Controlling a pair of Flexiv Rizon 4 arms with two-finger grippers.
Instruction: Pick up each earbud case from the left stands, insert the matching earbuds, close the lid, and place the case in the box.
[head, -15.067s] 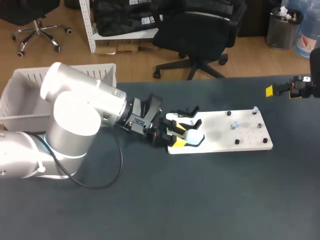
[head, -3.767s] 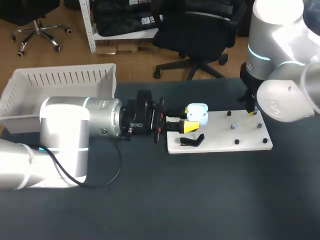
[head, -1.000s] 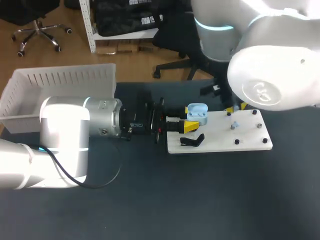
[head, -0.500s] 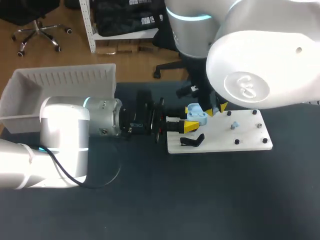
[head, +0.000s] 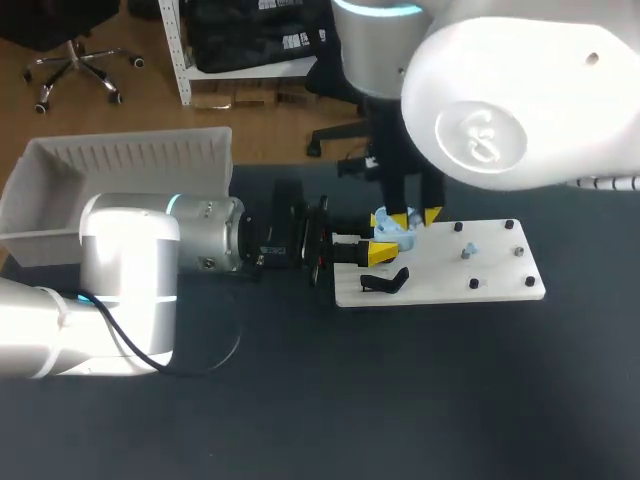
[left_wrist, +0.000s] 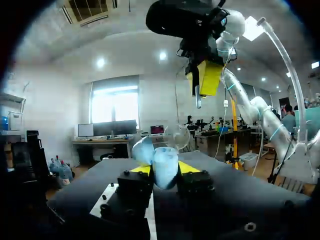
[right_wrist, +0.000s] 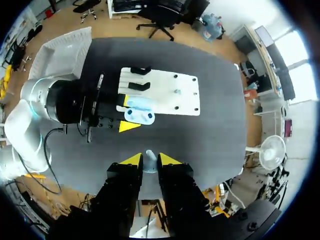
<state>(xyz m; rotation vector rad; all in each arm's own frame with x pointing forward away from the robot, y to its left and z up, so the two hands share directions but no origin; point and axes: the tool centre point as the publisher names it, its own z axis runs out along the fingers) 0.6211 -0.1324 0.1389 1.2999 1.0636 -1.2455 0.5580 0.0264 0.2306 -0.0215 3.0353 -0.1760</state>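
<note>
A light blue earbud case (head: 396, 233) with its lid open sits between the yellow fingers of my left gripper (head: 380, 249), which is shut on it above the left end of the white board (head: 450, 278). In the left wrist view the case (left_wrist: 161, 156) stands upright in that gripper (left_wrist: 164, 170). My right gripper (head: 415, 216) hangs just above the case. In the right wrist view it (right_wrist: 146, 160) is shut on a small pale earbud (right_wrist: 149, 154), with the open case (right_wrist: 140, 111) ahead of the fingers. Another earbud (head: 470, 250) rests on the board.
Two black stands (head: 386, 282) sit on the board's left end, both without a case. Several black pegs (head: 473, 284) stick up from the board. A white box (head: 120, 165) stands at the table's back left. My right arm's big white body covers the back right.
My right arm has swung left across the board, bringing its gripper from past the board's right end to just above the case. The left arm has lifted the case.
</note>
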